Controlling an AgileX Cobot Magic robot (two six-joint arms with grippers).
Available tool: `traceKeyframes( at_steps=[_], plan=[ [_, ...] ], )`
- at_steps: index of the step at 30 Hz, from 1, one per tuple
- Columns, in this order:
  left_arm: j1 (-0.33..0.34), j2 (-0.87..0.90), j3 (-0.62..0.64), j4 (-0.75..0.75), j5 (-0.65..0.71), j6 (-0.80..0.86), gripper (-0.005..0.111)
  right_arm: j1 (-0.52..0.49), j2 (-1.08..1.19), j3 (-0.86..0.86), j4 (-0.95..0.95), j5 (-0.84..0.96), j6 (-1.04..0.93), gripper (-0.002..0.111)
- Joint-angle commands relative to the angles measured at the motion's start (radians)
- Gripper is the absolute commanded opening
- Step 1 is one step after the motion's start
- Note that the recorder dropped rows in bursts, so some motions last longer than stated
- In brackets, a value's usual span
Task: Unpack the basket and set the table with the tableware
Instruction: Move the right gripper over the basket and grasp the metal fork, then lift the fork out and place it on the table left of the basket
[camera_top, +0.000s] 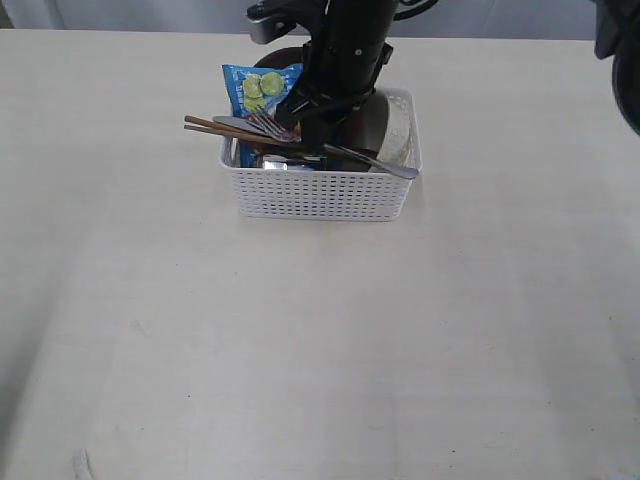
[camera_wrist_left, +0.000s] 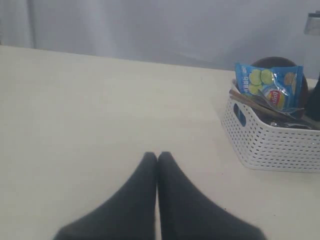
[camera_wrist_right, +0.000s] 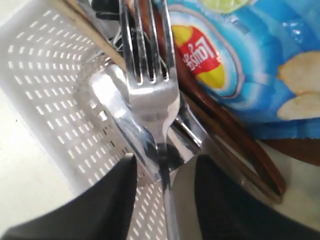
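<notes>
Straddling the neck of the shiny steel fork (camera_wrist_right: 150, 95) lying across the white perforated plastic basket (camera_top: 320, 195), the right jaws sit apart with its handle running back between them, while the left jaws are pressed together well away.

basket (camera_top: 320, 195) crammed, chips bag (camera_top: 258, 88) and fork (camera_top: 270, 125) crowding it, open table (camera_top: 300, 350) around

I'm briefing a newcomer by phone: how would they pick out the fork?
Find the white perforated basket on the cream table. Look across its top, beside the blue chips bag. The fork is the shiny steel one ending in tines, unlike the brown chopsticks beside it.
</notes>
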Motion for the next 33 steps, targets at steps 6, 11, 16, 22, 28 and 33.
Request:
traceKeyframes(
  at_steps=[6, 11, 16, 22, 28, 33],
  plan=[
    [0.001, -0.004, 0.003, -0.004, -0.011, 0.001, 0.000, -0.006, 0.041, -0.007, 0.003, 0.000, -0.016, 0.033],
    [0.001, -0.004, 0.003, -0.004, -0.011, 0.001, 0.000, -0.006, 0.016, -0.007, -0.013, 0.000, -0.021, 0.005],
    [0.001, -0.004, 0.003, -0.014, -0.011, 0.001, 0.000, -0.006, -0.039, -0.007, -0.010, 0.000, -0.023, 0.000],
    [0.001, -0.004, 0.003, -0.012, -0.011, 0.001, 0.000, 0.013, -0.118, -0.007, 0.032, 0.000, 0.099, 0.000],
    [0.001, -0.004, 0.003, -0.012, -0.011, 0.001, 0.000, 0.212, -0.195, -0.007, 0.050, 0.000, 0.493, 0.000],
    [0.001, -0.004, 0.003, -0.012, -0.011, 0.001, 0.000, 0.419, -0.193, 0.110, 0.046, -0.299, 0.864, 0.000]
  ],
)
